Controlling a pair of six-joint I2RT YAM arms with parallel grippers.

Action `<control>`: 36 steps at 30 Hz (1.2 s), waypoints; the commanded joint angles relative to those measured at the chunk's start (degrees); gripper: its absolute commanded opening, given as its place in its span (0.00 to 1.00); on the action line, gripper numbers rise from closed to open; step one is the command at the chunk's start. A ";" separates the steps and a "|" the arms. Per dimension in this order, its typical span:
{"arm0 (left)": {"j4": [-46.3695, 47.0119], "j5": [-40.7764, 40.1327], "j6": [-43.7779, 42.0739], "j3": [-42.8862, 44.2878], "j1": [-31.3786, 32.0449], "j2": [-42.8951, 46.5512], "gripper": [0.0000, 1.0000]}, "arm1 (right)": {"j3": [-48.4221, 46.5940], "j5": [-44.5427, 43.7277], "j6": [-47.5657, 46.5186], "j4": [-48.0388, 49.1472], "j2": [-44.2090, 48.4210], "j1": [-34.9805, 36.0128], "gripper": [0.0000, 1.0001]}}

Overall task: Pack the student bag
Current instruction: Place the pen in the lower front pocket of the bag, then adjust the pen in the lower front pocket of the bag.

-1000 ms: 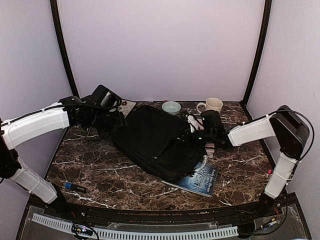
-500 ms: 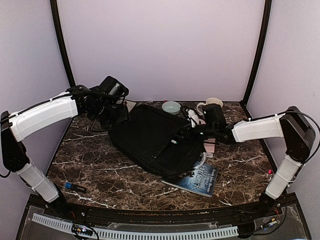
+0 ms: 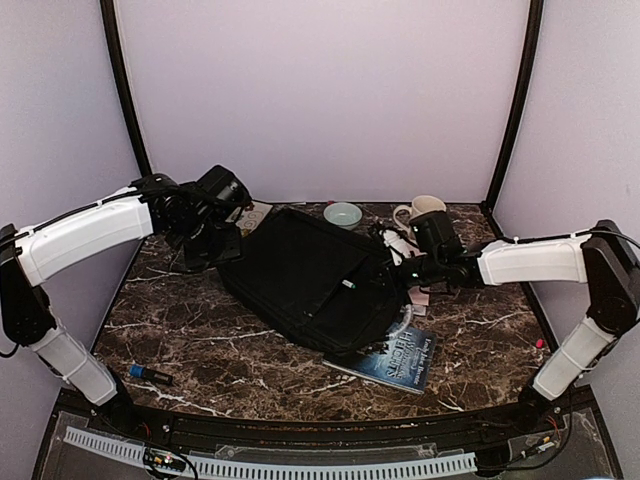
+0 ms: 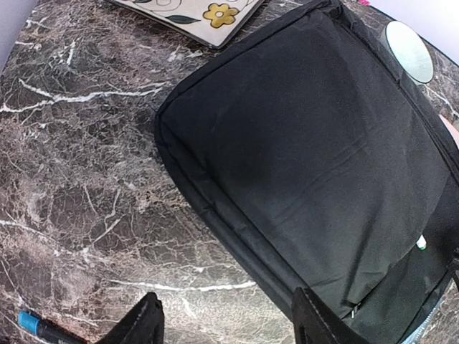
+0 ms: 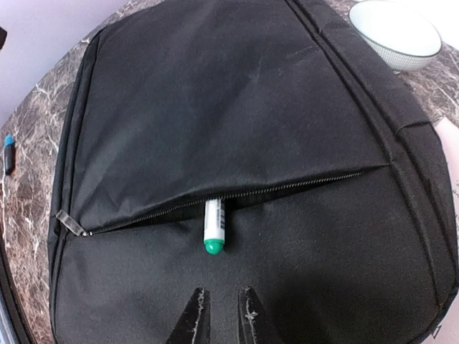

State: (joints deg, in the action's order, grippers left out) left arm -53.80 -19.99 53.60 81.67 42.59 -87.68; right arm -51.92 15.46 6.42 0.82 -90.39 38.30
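The student bag [image 3: 300, 270] lies flat mid-table, its front pocket zip open. A white marker with a green cap [image 3: 347, 284] sticks halfway out of that pocket; it also shows in the right wrist view [image 5: 214, 226]. My right gripper [image 5: 224, 301] hovers just behind the marker's cap over the bag [image 5: 237, 107], jaws a little apart and empty; in the top view it [image 3: 400, 268] is at the bag's right side. My left gripper [image 4: 229, 326] is wide open and empty above the bag's far-left corner [image 4: 301, 143], seen from above [image 3: 215, 235].
A blue book [image 3: 400, 358] lies partly under the bag's near corner. A pale bowl [image 3: 343, 214] and a cream mug [image 3: 425, 209] stand behind the bag. A flowered plate [image 3: 255, 213] is at the back left. A blue-capped marker [image 3: 150, 374] lies near the front left.
My right gripper has drawn back to the right, leaving the green-capped marker in the pocket. My left gripper has shifted slightly left at the bag's far-left corner.
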 commanded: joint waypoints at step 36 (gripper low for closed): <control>-19.00 -1.55 18.30 -5.88 -1.33 7.31 0.64 | -15.34 -2.94 -2.70 -4.04 -15.06 3.00 0.09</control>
State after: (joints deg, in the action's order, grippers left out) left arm -61.73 -21.02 63.13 76.55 42.41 -80.47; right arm -66.59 14.11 4.84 -2.37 -107.11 40.95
